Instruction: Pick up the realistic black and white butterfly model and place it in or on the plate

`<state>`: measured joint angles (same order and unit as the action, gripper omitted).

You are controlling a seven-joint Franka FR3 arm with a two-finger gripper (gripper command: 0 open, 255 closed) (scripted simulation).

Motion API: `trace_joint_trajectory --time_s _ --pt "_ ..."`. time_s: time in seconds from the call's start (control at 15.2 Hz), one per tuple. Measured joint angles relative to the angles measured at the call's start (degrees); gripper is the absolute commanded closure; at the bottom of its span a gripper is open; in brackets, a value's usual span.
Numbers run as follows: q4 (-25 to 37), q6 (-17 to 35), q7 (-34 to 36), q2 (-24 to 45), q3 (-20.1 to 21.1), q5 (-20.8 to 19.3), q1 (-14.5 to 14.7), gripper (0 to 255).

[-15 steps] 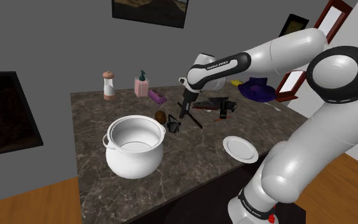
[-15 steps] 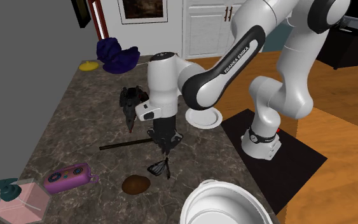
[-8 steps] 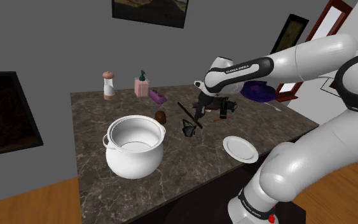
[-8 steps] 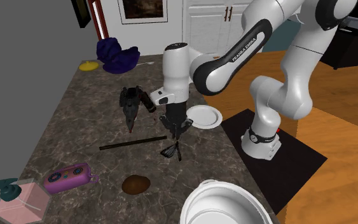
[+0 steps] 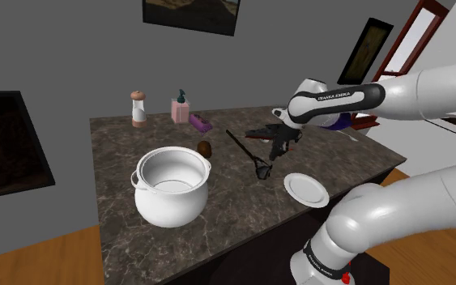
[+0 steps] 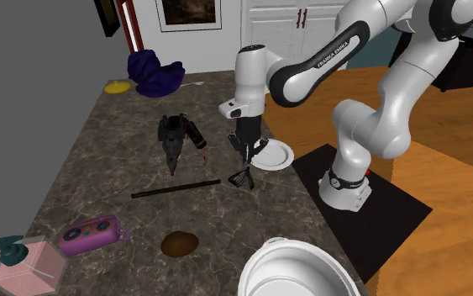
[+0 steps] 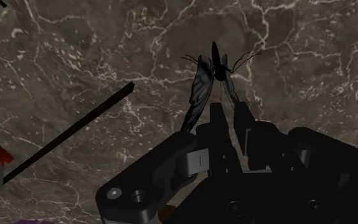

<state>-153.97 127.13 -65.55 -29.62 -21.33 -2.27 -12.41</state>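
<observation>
The tool (image 6: 244,166) hangs low over the dark veined counter (image 6: 117,160), its two fingers pinching the butterfly (image 6: 241,178) by one wing so that it dangles below the fingertips. Whether its lowest tip touches the stone cannot be told. In the wrist view the fingers (image 7: 216,121) stand close on either side of that wing, and the insect's dark body and thin antennae point away from the hand over bare stone. The white plate (image 6: 281,155) lies just beside the tool, near the counter's edge on the stand's side. In the second exterior view the butterfly sits at the plate's rim on the side toward the thin black rod (image 6: 176,188). In the shoulder view the butterfly (image 5: 262,168) hangs to the left of the plate (image 5: 305,191), with a strip of bare stone between them. The rod lies flat, one end just beside the butterfly and the rest running away from the plate. A black and red device (image 6: 176,139) lies beyond it, nearer the middle of the counter. The big white pot (image 5: 172,185) stands near the counter's front edge, well apart from the plate, and open stone lies between the two. A brown lump (image 5: 206,148) sits near the pot. Along the wall-side edge a shaker (image 5: 139,108), a pink bottle (image 5: 181,109) and a purple speaker (image 5: 200,122) stand in a row, well apart from the tool.
</observation>
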Motion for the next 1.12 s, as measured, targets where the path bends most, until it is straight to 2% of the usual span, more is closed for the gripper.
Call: trace_joint_trajectory --time_s 0.26,0.53,1.12 --pt "-2.7 -2.5 -4.0 -5.0 -3.0 -3.7 -4.4 255" --pt "-5.8 -6.1 -8.6 -11.2 -6.2 -8.2 -10.2 255" --pt "-4.9 -11.5 -22.1 -15.3 -16.4 -17.3 -20.9 255"
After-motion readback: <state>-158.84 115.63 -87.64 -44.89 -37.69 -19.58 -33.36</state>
